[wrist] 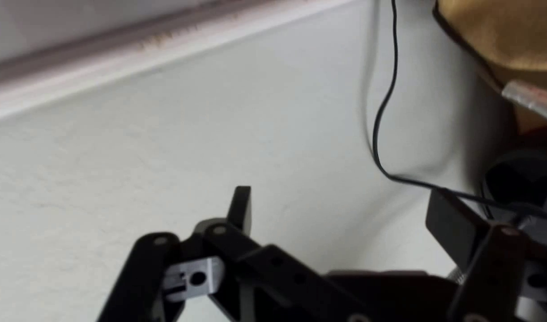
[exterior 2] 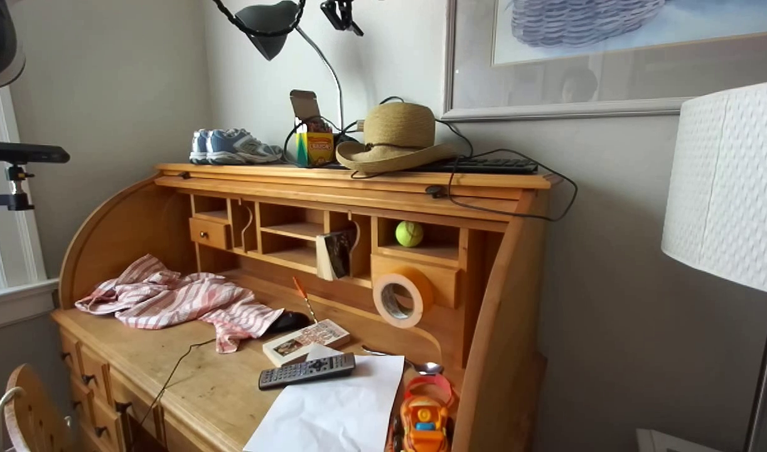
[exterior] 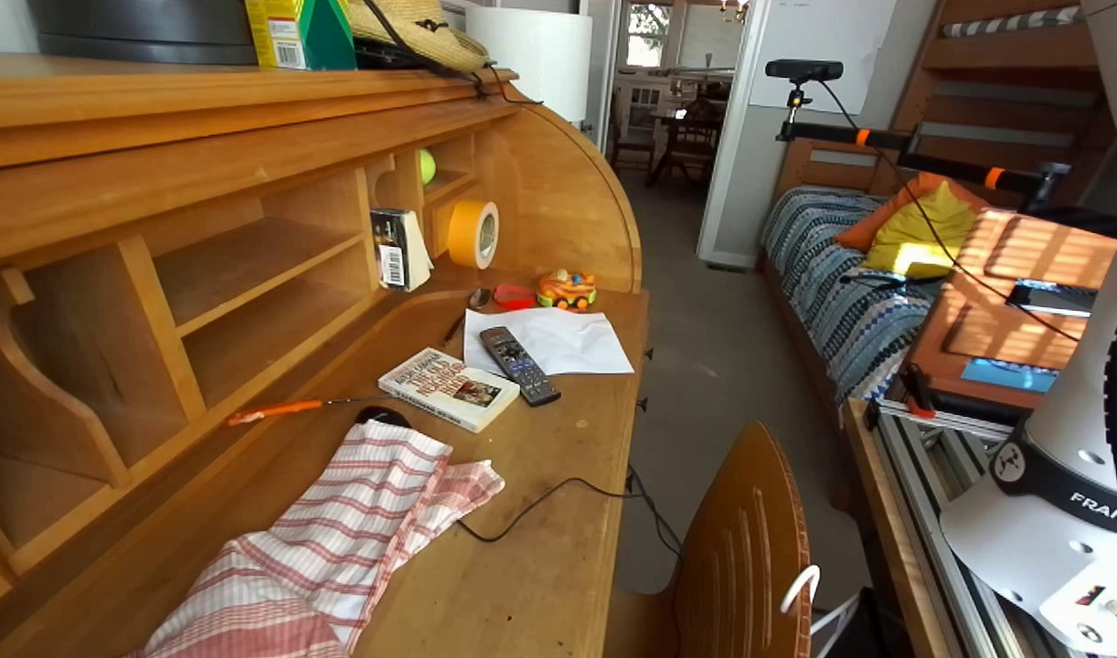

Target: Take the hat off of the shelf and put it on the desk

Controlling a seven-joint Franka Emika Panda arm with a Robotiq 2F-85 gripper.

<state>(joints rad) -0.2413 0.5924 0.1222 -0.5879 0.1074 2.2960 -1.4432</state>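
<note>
Straw, so the hat should be light, pliant; I'd pinch its brim at three o'clock in an exterior view. My gripper gapes wide, empty.

in an exterior view the upper picture edge is cropping the hat, the lower edge the striped cloth

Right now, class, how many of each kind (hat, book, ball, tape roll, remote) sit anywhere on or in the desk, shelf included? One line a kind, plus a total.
Hat: 1
Books: 2
Ball: 1
Tape roll: 1
Remote: 1
Total: 6
</note>
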